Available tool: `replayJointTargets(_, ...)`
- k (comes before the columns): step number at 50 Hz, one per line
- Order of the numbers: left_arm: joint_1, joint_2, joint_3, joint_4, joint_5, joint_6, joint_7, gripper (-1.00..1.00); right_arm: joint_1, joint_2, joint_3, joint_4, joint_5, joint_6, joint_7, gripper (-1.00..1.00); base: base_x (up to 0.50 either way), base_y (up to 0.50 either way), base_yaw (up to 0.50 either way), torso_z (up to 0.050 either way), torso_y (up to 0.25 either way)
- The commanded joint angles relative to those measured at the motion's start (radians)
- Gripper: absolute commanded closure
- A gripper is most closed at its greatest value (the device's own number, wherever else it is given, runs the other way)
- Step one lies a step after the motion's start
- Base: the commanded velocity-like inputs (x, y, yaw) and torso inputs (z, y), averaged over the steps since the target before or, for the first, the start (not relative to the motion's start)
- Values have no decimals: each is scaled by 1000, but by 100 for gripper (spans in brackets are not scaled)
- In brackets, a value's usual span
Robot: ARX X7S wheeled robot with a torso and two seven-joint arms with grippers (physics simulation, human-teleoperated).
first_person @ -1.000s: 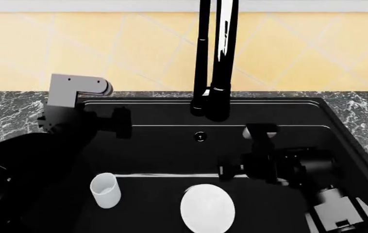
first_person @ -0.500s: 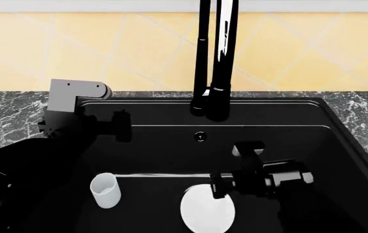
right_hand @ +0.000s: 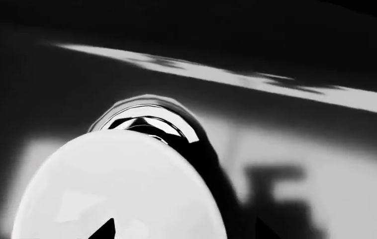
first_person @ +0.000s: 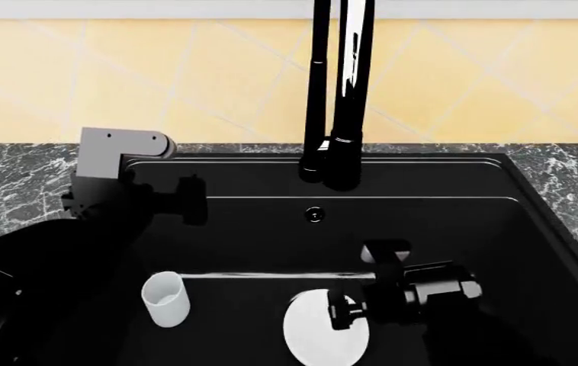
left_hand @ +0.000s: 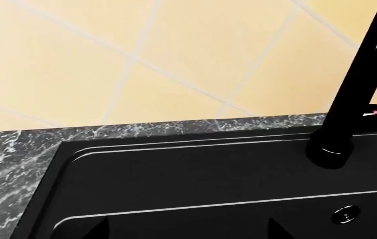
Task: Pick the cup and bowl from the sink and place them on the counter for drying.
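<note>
Two white things sit in the big black sink [first_person: 472, 221]: a small white cup [first_person: 167, 298] on the left and a wide round white bowl [first_person: 315, 332] in the middle. The right gripper [first_person: 342, 311] is low over the bowl's right edge, and I cannot tell if its fingers are open. The left gripper [first_person: 189, 200] hangs near the sink's back left corner, well away from the cup, fingers too dark to tell. Grey marble counter [first_person: 9, 179] lies around the sink

White cup [first_person: 166, 298], white bowl [first_person: 315, 332]; black sink [first_person: 452, 217]; counter [first_person: 14, 183] grey-black (white veining).
</note>
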Motion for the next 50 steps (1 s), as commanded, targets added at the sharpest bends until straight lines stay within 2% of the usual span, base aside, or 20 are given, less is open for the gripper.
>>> replayJointTargets(1, 10, 1, 4, -3, -1, 10, -4, -100, -7, -9, 103, 6, -83, 34, 17, -100, 0, 0, 0, 0, 0)
replayJointTargets(18, 16, -4, 3, 4, -11, 12, -10, -100, 10, -14, 184, 6, -117, 96, 32, -100, 0, 0, 0, 0, 0)
replayJointTargets(19, 16, -3, 5, 1, -9, 15, -11, -100, -119, 13, 185, 7, -120, -28, 8, -100, 0, 0, 0, 0, 0)
replayJointTargets(21, 16, -2, 7, -2, -9, 17, -10, -100, -133, 17, 190, 7, -125, -45, -1, -100, 0, 0, 0, 0, 0)
replayJointTargets(22, 15, -2, 9, -3, -8, 19, -10, -100, -133, 17, 192, 7, -128, -53, -1, 100, 0, 0, 0, 0, 0)
replayJointTargets(50, 17, -7, 8, -2, -20, 27, -18, -100, -26, 50, 267, 6, -128, -156, -30, 100, 0, 0, 0, 0, 0)
